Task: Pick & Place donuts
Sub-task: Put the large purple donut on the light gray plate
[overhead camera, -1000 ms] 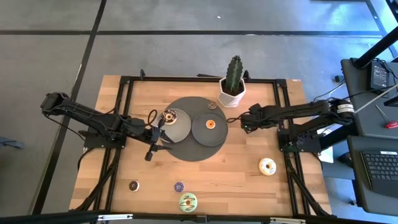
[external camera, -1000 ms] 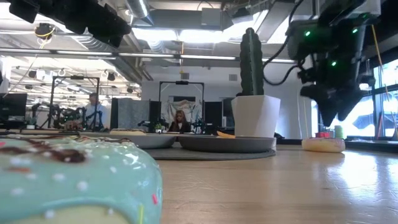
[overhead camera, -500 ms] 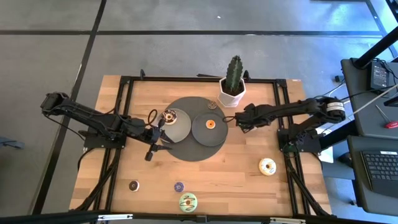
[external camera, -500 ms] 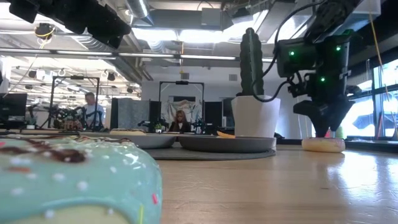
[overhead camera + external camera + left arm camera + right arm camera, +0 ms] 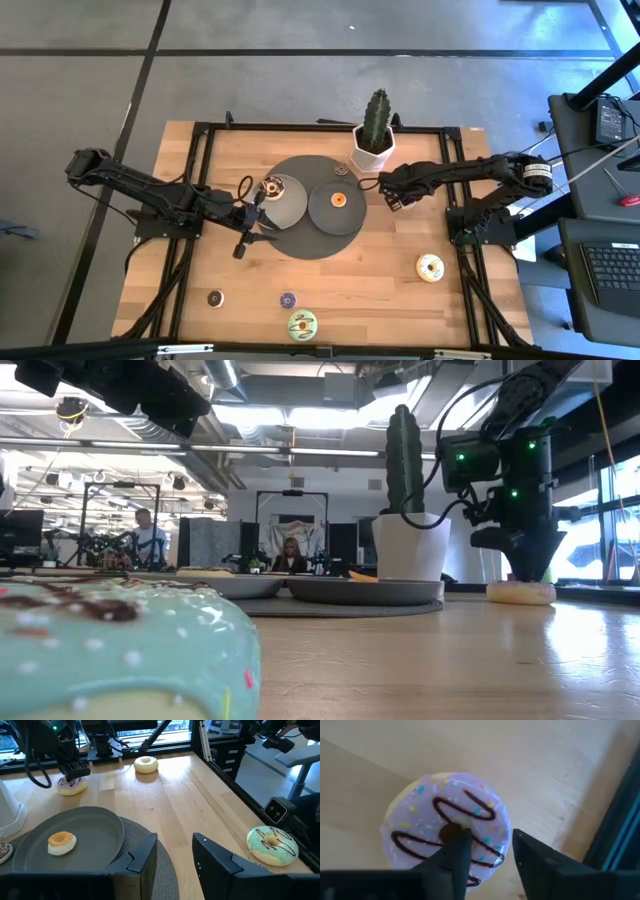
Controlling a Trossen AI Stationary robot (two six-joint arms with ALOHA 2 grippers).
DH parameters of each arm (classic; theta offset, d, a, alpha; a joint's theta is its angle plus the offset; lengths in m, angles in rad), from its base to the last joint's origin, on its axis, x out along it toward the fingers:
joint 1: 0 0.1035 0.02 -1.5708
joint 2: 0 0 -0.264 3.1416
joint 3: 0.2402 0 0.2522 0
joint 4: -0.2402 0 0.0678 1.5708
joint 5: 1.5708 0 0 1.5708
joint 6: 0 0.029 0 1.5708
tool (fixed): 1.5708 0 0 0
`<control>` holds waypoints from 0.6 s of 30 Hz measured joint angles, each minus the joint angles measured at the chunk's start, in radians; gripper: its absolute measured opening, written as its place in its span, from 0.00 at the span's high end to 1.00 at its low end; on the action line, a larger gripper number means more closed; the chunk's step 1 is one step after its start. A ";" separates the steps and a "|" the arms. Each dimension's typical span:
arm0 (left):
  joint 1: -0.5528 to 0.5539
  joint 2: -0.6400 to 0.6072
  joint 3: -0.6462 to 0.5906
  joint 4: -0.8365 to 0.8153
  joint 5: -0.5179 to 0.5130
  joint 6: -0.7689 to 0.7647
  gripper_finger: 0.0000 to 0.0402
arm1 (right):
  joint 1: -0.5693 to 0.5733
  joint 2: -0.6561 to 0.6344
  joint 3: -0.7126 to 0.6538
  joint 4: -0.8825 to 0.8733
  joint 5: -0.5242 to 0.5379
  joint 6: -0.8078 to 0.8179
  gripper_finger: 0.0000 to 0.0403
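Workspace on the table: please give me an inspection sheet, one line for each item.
Surface: wooden table in a black frame, with a dark round mat and two grey plates on it.
Job's things: orange mini donut on a plate; pink donut under the right gripper; white donut, green donut and two mini donuts on the bare wood.
Clutter: potted cactus.
Grippers: right gripper over the pink donut, one finger at its hole; left gripper at the mat's edge, holding nothing.
Cables: black cable along the right arm.
Surroundings: office with seated people; a keyboard beside the table.
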 joint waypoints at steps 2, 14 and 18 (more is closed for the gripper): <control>0.000 0.000 0.000 0.000 0.000 0.000 0.70 | -0.008 0.000 0.000 0.010 -0.014 -0.018 0.68; 0.000 0.000 0.000 0.000 0.000 0.000 0.71 | -0.023 0.000 0.000 0.024 -0.015 -0.092 0.85; 0.000 0.000 0.000 0.000 0.000 0.000 0.71 | -0.023 0.000 0.000 0.023 -0.015 -0.102 0.95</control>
